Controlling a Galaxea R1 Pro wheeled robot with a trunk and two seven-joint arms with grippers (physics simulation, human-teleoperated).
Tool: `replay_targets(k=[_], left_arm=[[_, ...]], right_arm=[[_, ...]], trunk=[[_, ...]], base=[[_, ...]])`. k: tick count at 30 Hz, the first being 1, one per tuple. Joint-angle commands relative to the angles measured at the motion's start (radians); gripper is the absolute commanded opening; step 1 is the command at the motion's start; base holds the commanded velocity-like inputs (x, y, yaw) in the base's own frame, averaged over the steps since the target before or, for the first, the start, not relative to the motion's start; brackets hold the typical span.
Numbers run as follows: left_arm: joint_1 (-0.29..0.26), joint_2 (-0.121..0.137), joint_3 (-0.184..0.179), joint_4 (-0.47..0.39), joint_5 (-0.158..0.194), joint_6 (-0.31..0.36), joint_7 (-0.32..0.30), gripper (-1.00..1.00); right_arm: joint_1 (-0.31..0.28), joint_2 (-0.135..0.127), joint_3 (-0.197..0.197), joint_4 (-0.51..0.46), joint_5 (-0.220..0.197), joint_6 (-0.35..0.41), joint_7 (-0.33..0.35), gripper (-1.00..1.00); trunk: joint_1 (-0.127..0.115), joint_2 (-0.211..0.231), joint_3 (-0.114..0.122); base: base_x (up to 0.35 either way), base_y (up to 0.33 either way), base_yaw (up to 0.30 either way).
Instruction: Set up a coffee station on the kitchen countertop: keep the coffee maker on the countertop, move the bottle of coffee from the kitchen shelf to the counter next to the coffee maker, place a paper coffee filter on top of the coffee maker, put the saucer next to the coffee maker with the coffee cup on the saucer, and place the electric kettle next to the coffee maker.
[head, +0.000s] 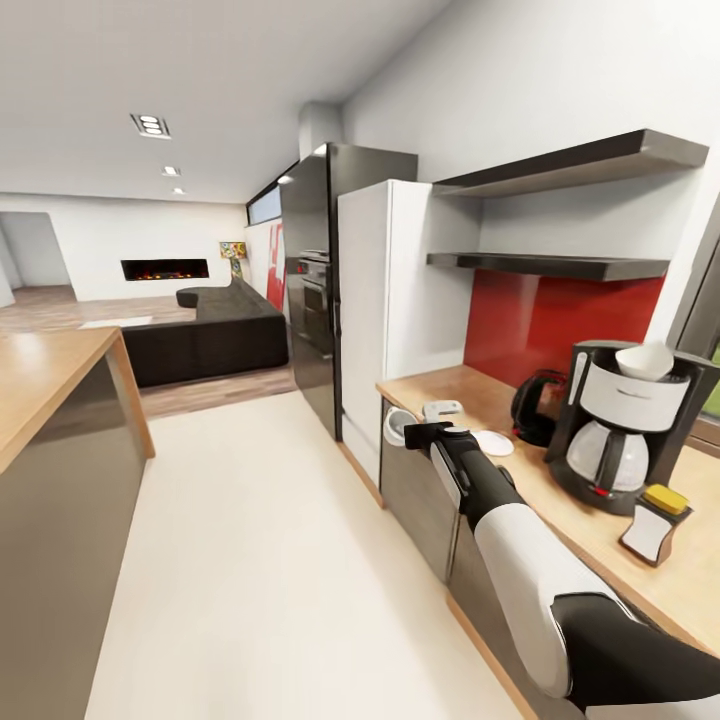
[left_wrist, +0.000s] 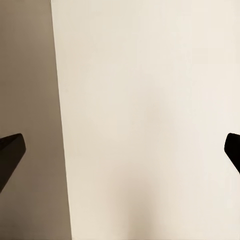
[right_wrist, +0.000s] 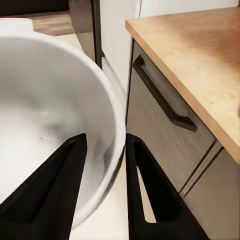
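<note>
Cup (right_wrist: 50, 115) rim pinched between my right gripper's (right_wrist: 105, 145) fingers, held off the countertop (head: 560, 510) edge, near the saucer (head: 493, 442) awaiting it. Left gripper (left_wrist: 120, 150) spread, idle.

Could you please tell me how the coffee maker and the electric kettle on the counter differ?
The tall black coffee maker with a white filter housing stands well above the squat rounded dark kettle. The coffee maker carries a white paper cone on top; the kettle's top is bare. Both stand upright on the light wood countertop, side by side.
</note>
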Motion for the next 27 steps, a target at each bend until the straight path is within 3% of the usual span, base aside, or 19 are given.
replay_targets(k=[1,13,27], left_arm=[[0.001,0.0,-0.002,-0.001,0.008,-0.001,0.0,1.0],[0.001,0.0,-0.002,-0.001,0.008,-0.001,0.0,1.0],[0.001,0.0,-0.002,-0.001,0.008,-0.001,0.0,1.0]], right_arm=[[0.0,0.001,-0.003,-0.001,0.008,0.005,0.004,-1.0],[0.0,0.001,-0.003,-0.003,0.008,0.006,0.003,-1.0],[0.0,0.001,-0.002,-0.009,0.007,0.007,0.005,-1.0]], trunk=[[0.001,0.0,0.0],[0.001,0.0,0.0],[0.001,0.0,0.0]], base=[[0.335,0.0,0.0],[0.335,0.02,0.0],[0.316,0.181,0.0]])
